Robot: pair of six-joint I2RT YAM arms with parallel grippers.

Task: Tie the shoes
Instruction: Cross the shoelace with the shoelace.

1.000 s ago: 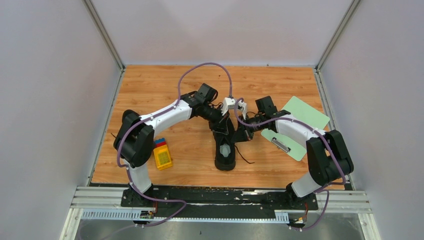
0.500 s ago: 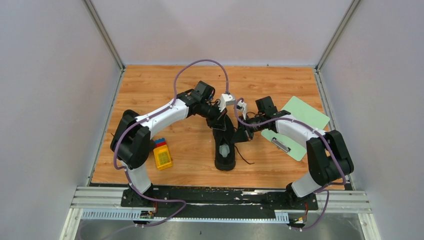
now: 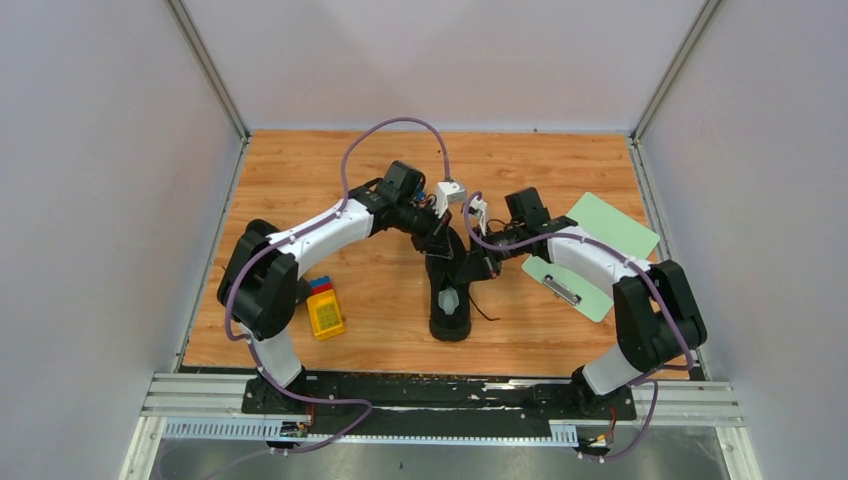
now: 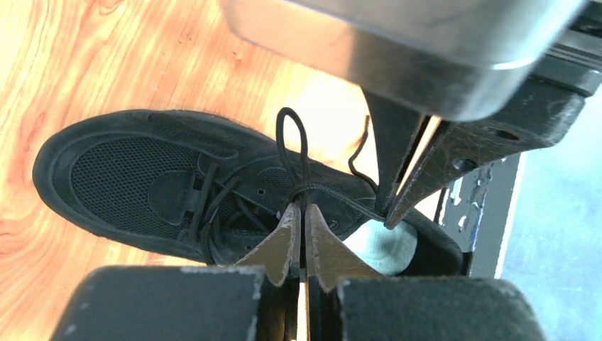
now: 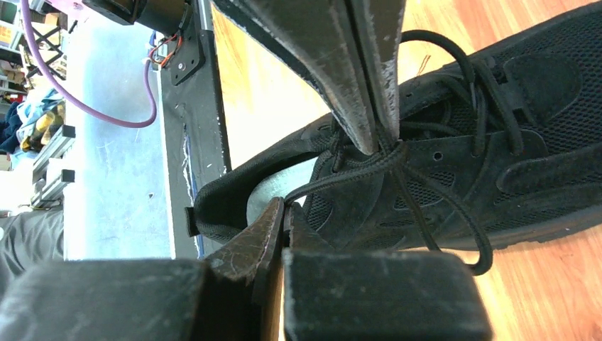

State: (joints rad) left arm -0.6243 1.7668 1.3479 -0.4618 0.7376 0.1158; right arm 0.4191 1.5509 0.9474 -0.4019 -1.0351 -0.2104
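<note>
One shoe (image 3: pixel 450 322): black, mid-table between the arms; pale insole (image 3: pixel 450 298) inside.
Yellow box (image 3: pixel 325 314): left of the shoe, well apart; red and blue pieces at its far end, contents unclear.
Table (image 3: pixel 300 170): wood-grain, with pale walls (image 3: pixel 430 60) on three sides.
Clipboard (image 3: pixel 610 232): green, lying flat under the right arm.
Axis: near to far, heel toward the arm bases, toe toward the back wall.
Left gripper (image 4: pixel 303 213): fingers together, pinching the laces (image 5: pixel 348 174) where they cross.
Right gripper (image 5: pixel 284 209): fingers together on one strand, over the heel opening.
</note>
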